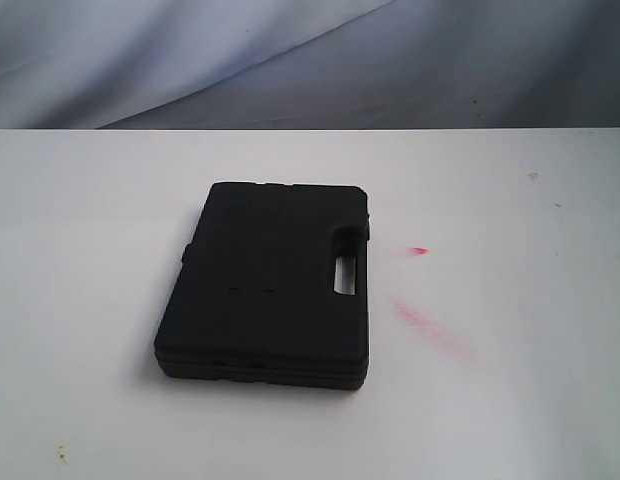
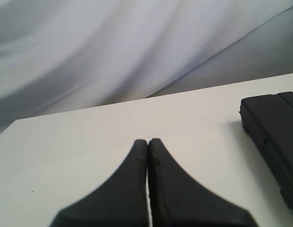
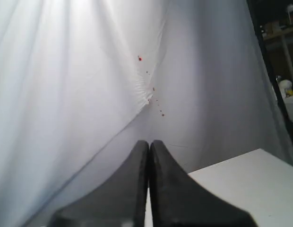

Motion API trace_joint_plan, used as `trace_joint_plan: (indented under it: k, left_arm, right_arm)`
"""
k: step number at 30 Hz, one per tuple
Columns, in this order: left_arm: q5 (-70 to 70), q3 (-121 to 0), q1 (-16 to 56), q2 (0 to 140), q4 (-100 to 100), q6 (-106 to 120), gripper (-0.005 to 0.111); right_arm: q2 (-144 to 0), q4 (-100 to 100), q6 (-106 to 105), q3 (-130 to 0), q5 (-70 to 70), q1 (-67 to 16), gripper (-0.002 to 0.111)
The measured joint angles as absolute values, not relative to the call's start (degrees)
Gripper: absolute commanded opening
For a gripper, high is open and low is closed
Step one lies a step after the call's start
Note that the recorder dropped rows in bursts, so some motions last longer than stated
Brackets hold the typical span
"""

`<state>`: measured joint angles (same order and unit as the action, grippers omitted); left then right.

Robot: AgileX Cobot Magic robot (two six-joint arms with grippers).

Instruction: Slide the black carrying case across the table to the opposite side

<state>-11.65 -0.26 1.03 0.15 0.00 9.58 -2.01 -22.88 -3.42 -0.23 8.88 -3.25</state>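
Left hand, right hand closed, empty; matte black rectangular case flat on smooth white table.

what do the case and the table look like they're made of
Case: probably moulded plastic, matte black; rounded moulded edges, a cut-out handle slot, no shine. Table: smooth matte white, perhaps laminate or painted board; red smears lie on its surface. What's underneath cannot be told.

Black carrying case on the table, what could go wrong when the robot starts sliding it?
1. The left hand and right hand are shut and clear of the black carrying case; a push off centre could spin it rather than slide it.
2. The right wrist view shows no case, so that arm might approach blind.
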Motion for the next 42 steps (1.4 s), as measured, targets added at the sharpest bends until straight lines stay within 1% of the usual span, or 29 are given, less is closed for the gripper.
trace_joint_plan:
  k: [3,9,11,13,17,24,28,31,35,42]
  left_arm:
    - [-11.65,-0.26,1.03,0.15,0.00,9.58,0.000]
    - [-11.65,-0.26,1.03,0.15,0.00,9.58,0.000]
    - [-11.65,-0.26,1.03,0.15,0.00,9.58,0.000]
    - [-11.65,-0.26,1.03,0.15,0.00,9.58,0.000]
    - [-11.65,-0.26,1.03,0.15,0.00,9.58,0.000]
    - [-11.65,-0.26,1.03,0.15,0.00,9.58,0.000]
    - [-11.65,-0.26,1.03,0.15,0.00,9.58,0.000]
    - [-11.65,-0.26,1.03,0.15,0.00,9.58,0.000]
    - [-11.65,-0.26,1.03,0.15,0.00,9.58,0.000]
    - [-11.65,-0.26,1.03,0.15,0.00,9.58,0.000]
  right_arm:
    - [-2.01,-32.62,-2.64,-0.23,9.52,-3.25,0.000]
    - [-2.01,-35.66,-0.67,-0.23,8.38,-3.25,0.000]
    - [-2.01,-31.76,-0.93,-0.37,6.48,-3.25,0.000]
    - [-1.91,-23.51,-1.39,-3.43,1.67,-3.25,0.000]
    - [-1.92,-17.26,-4.17,-11.41,-1.93,-3.25,0.000]
    - [-1.67,-15.96,-28.70,-28.33,-9.47,-3.25,0.000]
    - [-1.65,-16.35,-34.87,-35.15,-17.87,-3.25,0.000]
    - [-1.86,-19.30,-37.17,-37.72,-21.40,-3.25,0.000]
    - [-5.94,-21.32,-40.81,-39.73,-26.06,-3.25,0.000]
    - [-19.39,-28.06,-42.02,-41.77,-32.02,-3.25,0.000]
